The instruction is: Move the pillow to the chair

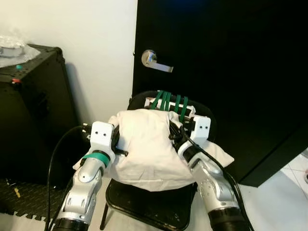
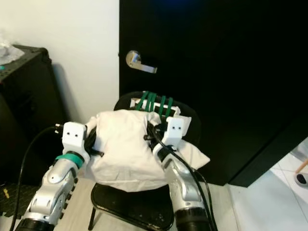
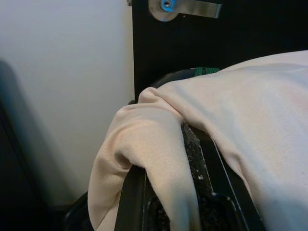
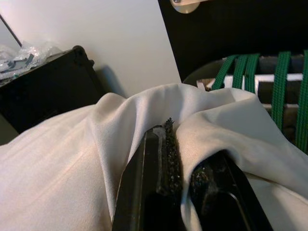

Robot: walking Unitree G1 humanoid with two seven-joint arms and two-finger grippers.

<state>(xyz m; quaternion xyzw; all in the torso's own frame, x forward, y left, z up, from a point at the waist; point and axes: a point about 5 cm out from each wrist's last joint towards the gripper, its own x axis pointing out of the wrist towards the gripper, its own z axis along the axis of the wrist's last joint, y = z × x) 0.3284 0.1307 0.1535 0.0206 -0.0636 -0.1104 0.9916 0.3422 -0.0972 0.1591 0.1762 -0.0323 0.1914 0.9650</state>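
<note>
A cream pillow hangs between my two arms, just above the seat of a black chair whose back is wrapped with green straps. My left gripper pinches the pillow's left edge, and in the left wrist view the fabric is folded over its fingers. My right gripper is shut on the pillow's upper right side, with cloth bunched between its black fingers. I cannot tell whether the pillow's underside touches the seat.
A black door with a silver lever handle stands right behind the chair. A black case with plastic-wrapped items on top is at the left against the white wall. A black mat lies on the floor at its foot.
</note>
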